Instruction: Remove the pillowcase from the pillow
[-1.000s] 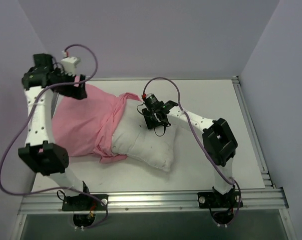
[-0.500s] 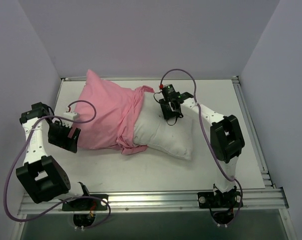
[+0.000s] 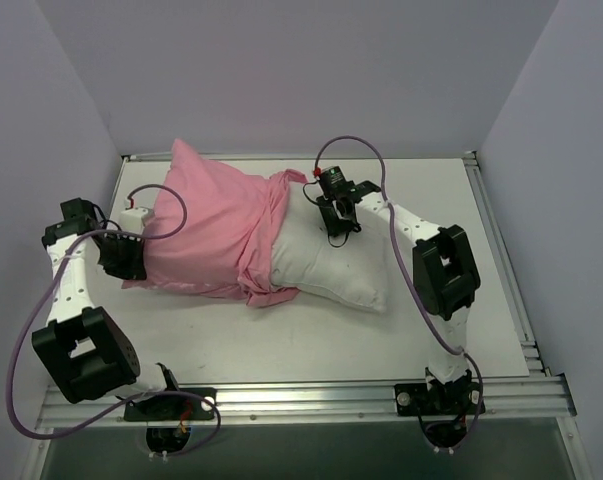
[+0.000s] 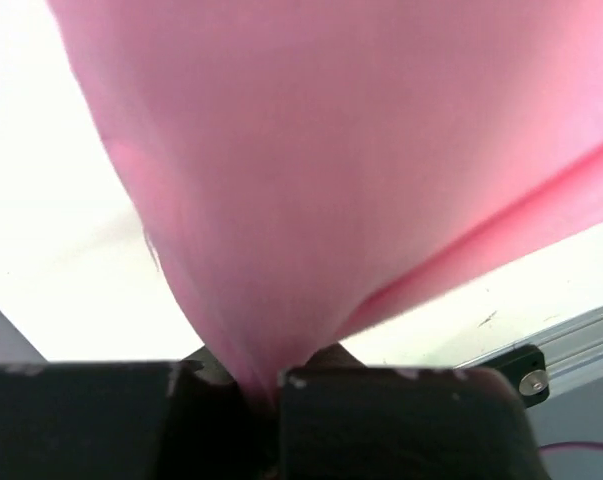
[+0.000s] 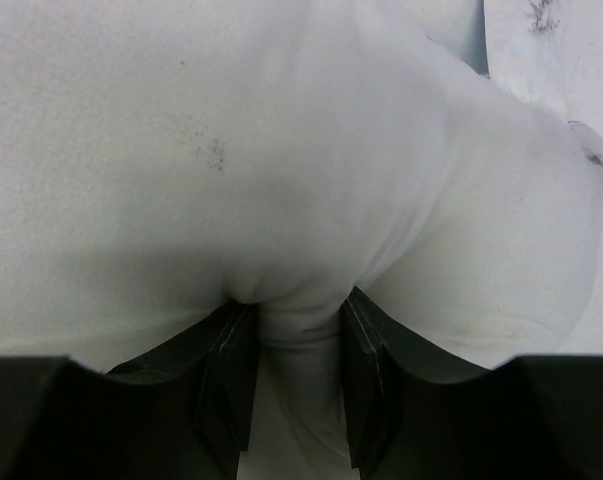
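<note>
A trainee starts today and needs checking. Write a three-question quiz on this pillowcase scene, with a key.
1. True or false: the right gripper is pinching the pillow.
2. What does the left gripper hold? A) the pillowcase B) a cable C) nothing
3. Fill in: in the top view, the pillow's uncovered end lies toward the robot's ___ side.

Key: 1 true; 2 A; 3 right.

The pillowcase (image 3: 216, 225) is plain pink, left of the white pillow (image 3: 331, 265), whose cloth carries faint grey specks, perhaps dirt. The table (image 3: 281, 350) under the pillow is white.
</note>
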Tool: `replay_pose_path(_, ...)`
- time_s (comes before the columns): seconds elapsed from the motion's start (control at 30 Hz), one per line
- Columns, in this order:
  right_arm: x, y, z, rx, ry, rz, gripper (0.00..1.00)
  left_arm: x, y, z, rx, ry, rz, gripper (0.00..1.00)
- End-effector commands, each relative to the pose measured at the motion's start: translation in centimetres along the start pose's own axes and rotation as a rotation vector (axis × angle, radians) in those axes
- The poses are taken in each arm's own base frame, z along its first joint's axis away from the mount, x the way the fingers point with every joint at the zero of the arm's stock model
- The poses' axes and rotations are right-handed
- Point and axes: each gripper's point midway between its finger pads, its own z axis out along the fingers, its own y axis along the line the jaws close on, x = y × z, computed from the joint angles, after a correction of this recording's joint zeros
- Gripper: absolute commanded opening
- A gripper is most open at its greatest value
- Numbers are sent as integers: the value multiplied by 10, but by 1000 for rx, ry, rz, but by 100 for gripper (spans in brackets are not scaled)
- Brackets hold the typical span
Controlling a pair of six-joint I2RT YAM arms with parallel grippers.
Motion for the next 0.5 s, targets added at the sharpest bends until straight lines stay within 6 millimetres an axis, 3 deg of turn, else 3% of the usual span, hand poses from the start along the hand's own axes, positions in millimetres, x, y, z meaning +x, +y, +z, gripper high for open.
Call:
replay_pose_path(0.0, 93, -40, 33, 180, 302, -93, 33, -41, 6, -39, -94, -171, 33, 2)
replay_pose_path(0.1, 114, -57, 38, 237, 356, -71, 29, -68, 16, -97, -249, -292, 63, 2)
replay_pose_path(0.13, 118, -62, 39, 253, 364, -60, 28, -87, 22, -132, -348, -357, 94, 2)
replay_pose_path(0.2, 136, -78, 42, 287, 407, -24, 25, -109, 23, -177, -450, -453, 115, 2)
replay_pose_path(0.23, 141, -86, 43, 313, 418, -18, 25, -129, 21, -220, -535, -542, 140, 2)
replay_pose_path(0.33, 163, -107, 43, 369, 471, 1, 23, -159, 17, -276, -613, -681, 120, 2)
replay_pose_path(0.37, 171, -112, 43, 383, 489, 2, 23, -173, 5, -318, -669, -782, 144, 2)
replay_pose_path(0.43, 183, -129, 43, 428, 527, 12, 22, -191, 6, -348, -706, -883, 94, 2)
replay_pose_path(0.47, 188, -135, 42, 442, 543, 17, 22, -198, -5, -385, -765, -979, 99, 2)
